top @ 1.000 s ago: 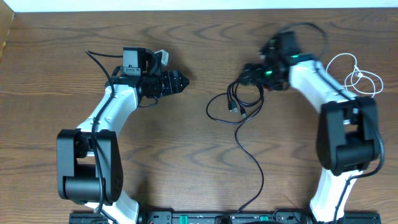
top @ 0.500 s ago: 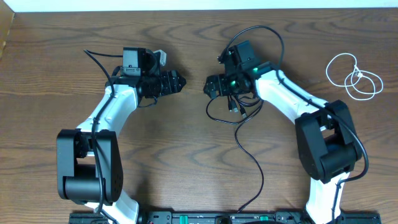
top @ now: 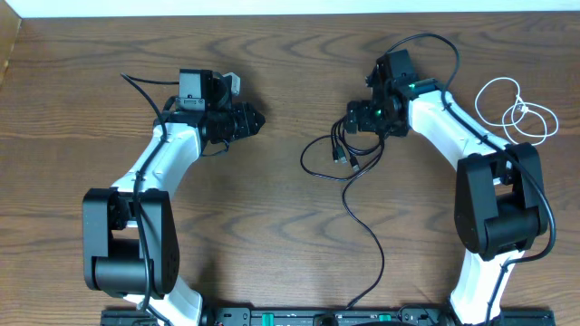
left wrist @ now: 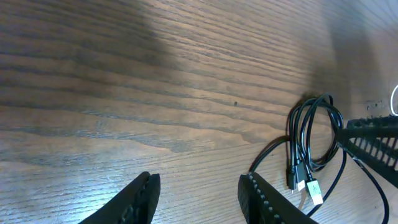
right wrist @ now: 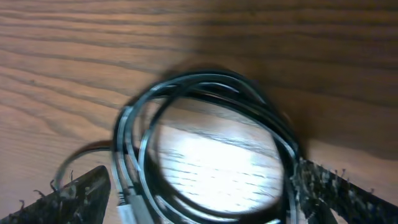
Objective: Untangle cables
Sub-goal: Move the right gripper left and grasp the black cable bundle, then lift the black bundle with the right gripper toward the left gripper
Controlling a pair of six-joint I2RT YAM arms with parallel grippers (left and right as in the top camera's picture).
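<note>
Right tool (right wrist: 199, 186), spread wide, half hides the black cable (right wrist: 205, 81) coil; tail runs to 6 o'clock. Left tool (left wrist: 198, 193) gapes empty.

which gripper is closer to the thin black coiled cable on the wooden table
Right. The right gripper hangs over the thin black coiled cable, open around its loop; the left gripper is off to the cable's left, apart from it.

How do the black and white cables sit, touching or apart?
Apart. Overhead view: the black cable lies centre, the white cable coils far right, with a clear gap between them.
</note>
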